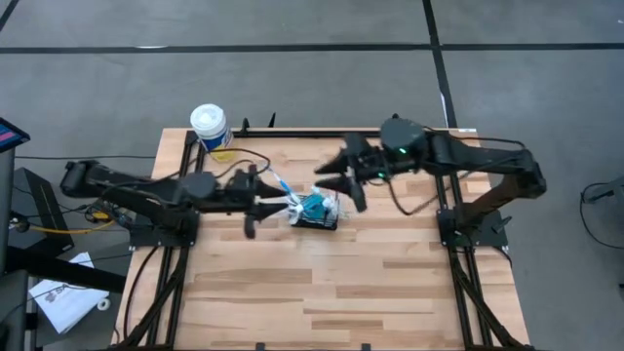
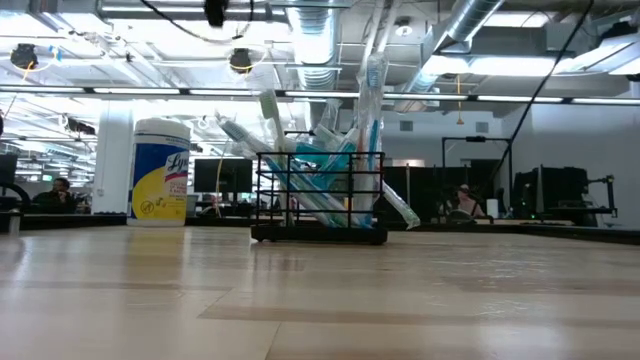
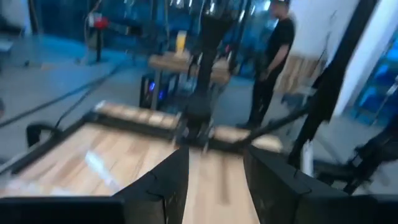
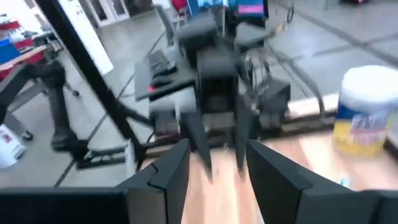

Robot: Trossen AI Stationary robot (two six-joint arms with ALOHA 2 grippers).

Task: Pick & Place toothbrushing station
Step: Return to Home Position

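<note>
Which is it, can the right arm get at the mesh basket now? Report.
Probably yes: the right gripper hangs open high above the mesh basket, nothing between them; the left gripper is opposite.

We see black wire mesh on the basket (image 2: 320,236), teal on the tubes (image 1: 314,205), white and blue on the toothbrushes (image 2: 373,100), pale plank stripes on the wooden desk (image 1: 322,283), white on the canister (image 2: 160,135) (its label (image 2: 150,190) yellow with blue print), and grey on the floor (image 1: 292,78).
</note>
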